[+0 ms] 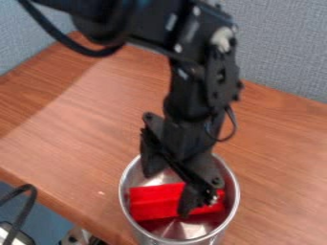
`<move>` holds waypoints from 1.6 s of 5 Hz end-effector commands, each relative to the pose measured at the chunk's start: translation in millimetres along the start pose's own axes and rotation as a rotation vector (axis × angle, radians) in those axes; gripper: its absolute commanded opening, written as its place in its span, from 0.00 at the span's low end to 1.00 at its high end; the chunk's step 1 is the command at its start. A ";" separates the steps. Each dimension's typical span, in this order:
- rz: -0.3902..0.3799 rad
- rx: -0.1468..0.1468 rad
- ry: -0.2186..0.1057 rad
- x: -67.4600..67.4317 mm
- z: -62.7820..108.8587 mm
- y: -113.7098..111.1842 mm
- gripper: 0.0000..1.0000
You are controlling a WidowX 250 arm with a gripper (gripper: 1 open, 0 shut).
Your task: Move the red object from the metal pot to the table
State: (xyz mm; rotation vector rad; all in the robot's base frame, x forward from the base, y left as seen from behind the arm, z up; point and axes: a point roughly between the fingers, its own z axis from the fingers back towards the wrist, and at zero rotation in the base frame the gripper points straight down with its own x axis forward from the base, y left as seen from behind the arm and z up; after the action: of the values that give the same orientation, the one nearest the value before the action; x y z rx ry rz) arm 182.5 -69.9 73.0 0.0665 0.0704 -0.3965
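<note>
Nearest, at six o'clock in the camera view, the metal pot (125, 212) stands upright with its open mouth up, its lower part running out at the bottom edge. Its shiny inner wall shows around the contents. The red block (153, 203), the thing to be moved, lies inside the pot, its long side running roughly from nine o'clock to three o'clock across the mouth. Its left end is in plain view; part of its right half is hidden behind a dark finger.

At eight o'clock, past the edge of the table, a black cable (29, 196) curves in from the side above a blue-grey surface (46, 226).

The black claw (175, 179) reaches down over the pot's mouth from twelve o'clock. It is open: its fingers stand apart, one towards eleven o'clock over the pot's far side, the other in front of the block towards four o'clock. Nothing is gripped; whether a finger touches the block cannot be told.

The brown wood-grain table (64, 124) spreads around the pot and behind it, from nine o'clock round to three. Farthest off, a grey textured partition (288, 43) rises behind the table, from ten o'clock to two, partly covered by the dark arm (160, 24).
</note>
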 end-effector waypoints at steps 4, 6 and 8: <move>-0.003 -0.015 0.069 1.3 -38.4 2.7 1.00; 0.007 -0.011 0.073 2.5 -47.3 4.2 0.00; 0.021 -0.001 0.066 0.1 -38.5 7.9 0.00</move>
State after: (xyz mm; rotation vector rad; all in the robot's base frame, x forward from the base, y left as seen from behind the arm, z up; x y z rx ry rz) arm 178.7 -61.7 27.8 0.0792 0.1712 -0.3778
